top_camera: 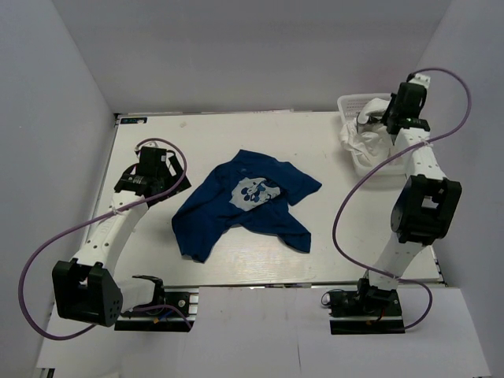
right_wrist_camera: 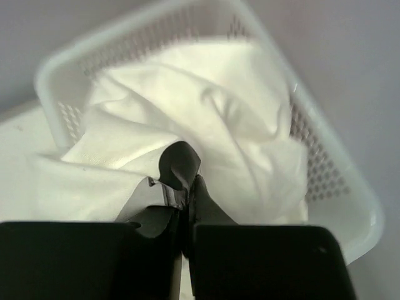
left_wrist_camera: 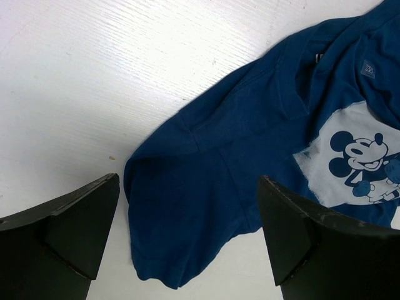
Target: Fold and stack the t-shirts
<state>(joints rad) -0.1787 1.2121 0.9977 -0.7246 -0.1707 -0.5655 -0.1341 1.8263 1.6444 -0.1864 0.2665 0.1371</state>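
The navy blue t-shirt (top_camera: 244,206) lies crumpled and partly spread in the middle of the table, its pale cartoon-mouse print facing up. My left gripper (top_camera: 161,175) hovers at the shirt's left side. In the left wrist view its jaws (left_wrist_camera: 187,187) stand wide open over a sleeve of the navy t-shirt (left_wrist_camera: 250,156), holding nothing. The white t-shirt (top_camera: 362,142) is bunched in the basket at the back right. My right gripper (top_camera: 379,122) is over it. In the right wrist view the gripper (right_wrist_camera: 187,181) is shut on a raised fold of the white t-shirt (right_wrist_camera: 219,125).
The white lattice basket (top_camera: 350,102) stands at the table's back right corner, and its rim (right_wrist_camera: 337,187) rings the white cloth. Part of that cloth spills over the basket's left side. Grey walls close in the table on three sides.
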